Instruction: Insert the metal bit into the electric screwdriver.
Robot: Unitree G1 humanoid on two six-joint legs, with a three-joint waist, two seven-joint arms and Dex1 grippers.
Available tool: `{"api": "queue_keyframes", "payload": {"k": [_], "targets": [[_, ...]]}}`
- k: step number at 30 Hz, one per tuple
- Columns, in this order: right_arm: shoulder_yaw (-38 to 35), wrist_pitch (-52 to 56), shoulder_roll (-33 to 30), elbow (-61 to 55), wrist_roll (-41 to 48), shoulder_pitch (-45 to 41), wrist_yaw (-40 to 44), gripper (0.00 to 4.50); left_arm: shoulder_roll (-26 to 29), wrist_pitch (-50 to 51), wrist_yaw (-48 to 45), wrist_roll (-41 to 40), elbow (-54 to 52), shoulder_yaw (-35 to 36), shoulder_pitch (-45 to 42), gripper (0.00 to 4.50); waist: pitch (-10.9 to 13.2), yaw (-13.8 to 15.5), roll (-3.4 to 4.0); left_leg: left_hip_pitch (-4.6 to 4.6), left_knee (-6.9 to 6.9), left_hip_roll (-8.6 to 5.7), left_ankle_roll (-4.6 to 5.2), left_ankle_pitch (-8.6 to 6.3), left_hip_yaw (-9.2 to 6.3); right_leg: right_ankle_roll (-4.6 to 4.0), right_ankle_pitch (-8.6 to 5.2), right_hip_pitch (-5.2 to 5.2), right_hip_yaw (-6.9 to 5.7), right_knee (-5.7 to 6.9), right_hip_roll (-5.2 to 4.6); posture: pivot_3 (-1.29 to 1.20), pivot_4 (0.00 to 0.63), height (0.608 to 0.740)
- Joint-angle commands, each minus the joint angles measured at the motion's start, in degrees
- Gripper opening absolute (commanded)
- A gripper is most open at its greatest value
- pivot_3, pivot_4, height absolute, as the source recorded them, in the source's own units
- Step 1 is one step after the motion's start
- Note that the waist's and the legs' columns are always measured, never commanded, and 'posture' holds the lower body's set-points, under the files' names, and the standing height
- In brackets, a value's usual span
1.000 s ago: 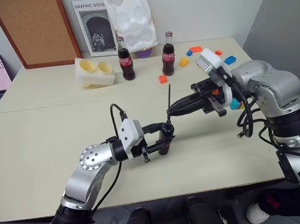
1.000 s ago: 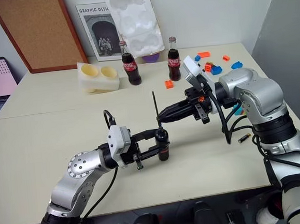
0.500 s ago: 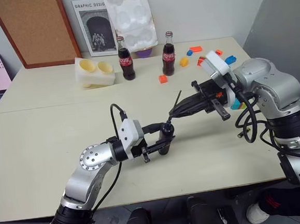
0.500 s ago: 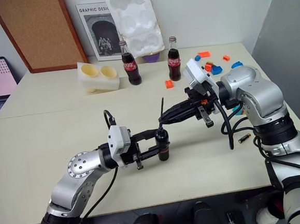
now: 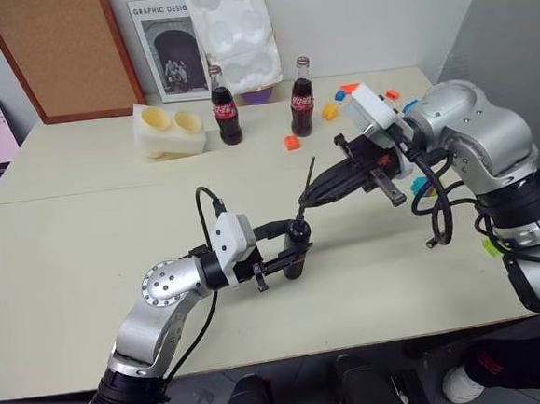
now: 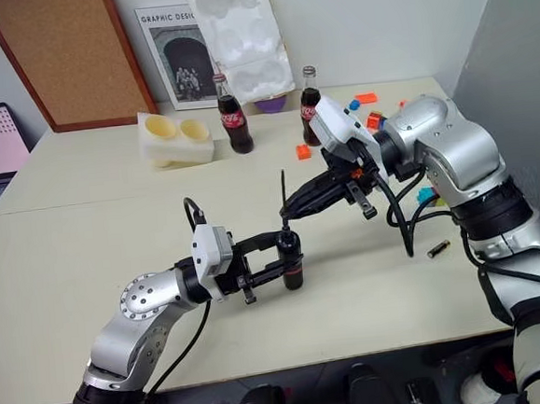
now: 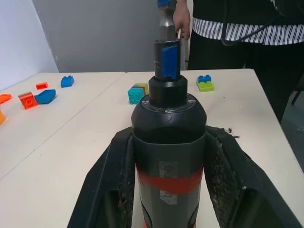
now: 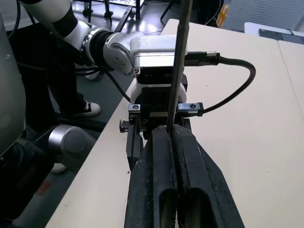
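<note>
Our left gripper [image 5: 291, 253] is clamped on the electric screwdriver [image 5: 295, 249], holding it upright just above the table [image 5: 86, 235], blue tip uppermost; in the left wrist view the two black fingers [image 7: 116, 180] press on either side of the black body just above its red band. Over the last second this hand has not shifted, so the screwdriver remains a fixed target, and we take it as our landmark.

Just above and to the right of the screwdriver, our right gripper [image 6: 291, 209] is pinched on the metal bit [image 6: 283, 190], the fingers tight on its lower end while the rest of the rod rises above them. What has changed is on this side: the right wrist has rolled a little, and the bit, which leaned to the right of the screwdriver half a second ago, now stands nearly upright again, a slight tilt left. Its lower end sits close above the screwdriver's tip, but we cannot tell whether it touches or has entered the socket.

We judge this as an alignment correction, with the insertion itself not yet done. The rod looks nearly in line with the tool's axis, so the next move probably calls for a small downward push along that line.

Beyond the screwdriver, two cola bottles [image 5: 225, 105] stand at the table's far edge, and further right lie scattered toy bricks [image 5: 292, 142], well apart from the work.
</note>
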Motion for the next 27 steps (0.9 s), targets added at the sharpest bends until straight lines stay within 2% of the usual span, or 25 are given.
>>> {"api": "queue_keyframes", "payload": {"k": [1, 11, 22, 27], "targets": [[7.2, -5.1, -3.0, 3.3, 0.0, -2.5, 4.9, 0.00, 1.1, -0.3, 0.2, 1.8, 0.4, 0.9, 0.4, 1.65, 0.0, 0.0, 0.04, 0.00, 0.00, 0.02, 0.00, 0.00, 0.02, 0.00, 0.00, -0.01, 0.01, 0.00, 0.03, 0.00, 0.150, 0.740], [13.1, -10.3, -5.1, 5.5, 7.1, -7.2, 4.9, 0.00, 1.3, -0.3, 0.3, 1.9, -0.2, 0.8, 0.8, 1.65, 0.1, 0.0, 0.10, -0.01, -0.03, 0.13, 0.00, 0.00, 0.04, -0.04, -0.01, -0.07, 0.05, 0.00, 0.14, 0.00, 0.150, 0.740], [11.5, -9.8, -6.9, 3.8, 13.2, -9.7, 4.9, 0.00, 1.8, -0.8, -0.4, 1.9, -0.4, 0.8, 1.4, 1.65, 0.3, 0.1, 0.13, -0.38, -0.05, 0.11, 0.00, 0.00, 0.04, -0.17, 0.05, -0.41, 0.04, 0.01, 0.14, 0.00, 0.150, 0.740], [7.4, -5.2, -7.1, 1.1, 17.0, -8.8, 4.9, 0.00, 1.9, -0.8, -0.4, 1.9, -0.8, 1.0, 1.6, 1.65, 0.4, 0.1, 0.14, -0.38, -0.08, 0.12, 0.00, -0.01, 0.05, -0.20, 0.04, -0.44, 0.04, 0.02, 0.16, 0.00, 0.150, 0.740]]}}
